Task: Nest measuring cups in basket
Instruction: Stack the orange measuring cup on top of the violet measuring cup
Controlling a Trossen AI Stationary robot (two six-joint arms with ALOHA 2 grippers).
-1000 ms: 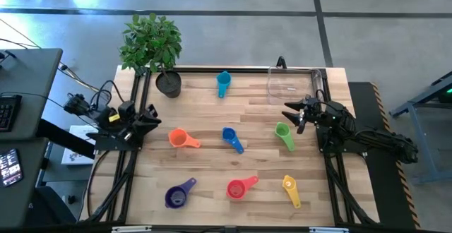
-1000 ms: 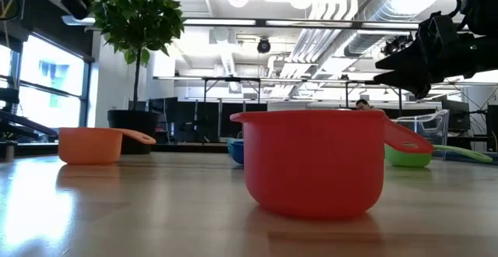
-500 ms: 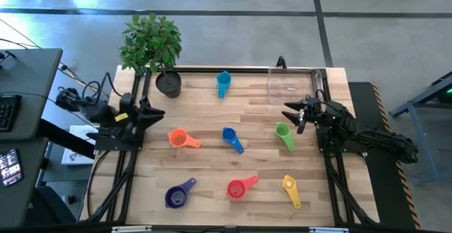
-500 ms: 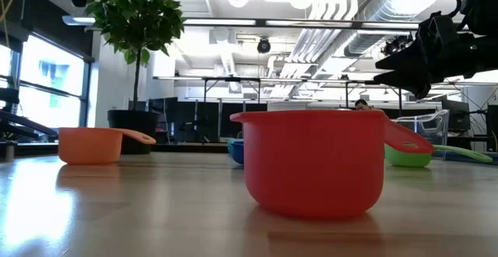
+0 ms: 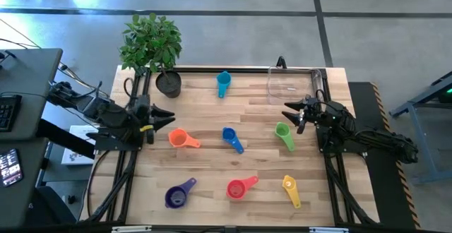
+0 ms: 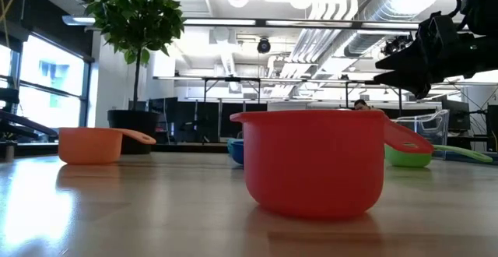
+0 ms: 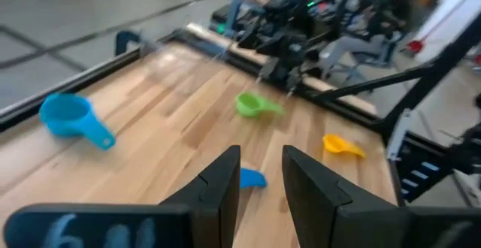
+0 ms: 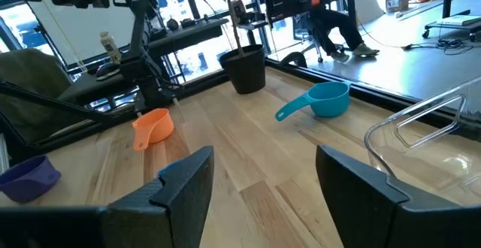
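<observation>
Seven cups (image 5: pixel 284 133) are waiting outside the basket (image 5: pixel 289 83), so we are swinging the empty left gripper's parted jaws high over the table.

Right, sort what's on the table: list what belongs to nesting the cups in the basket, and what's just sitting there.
Belongs to the job:
teal cup
orange cup
blue cup
green cup
purple cup
red cup
yellow cup
clear basket

Just lying about:
potted plant
</observation>
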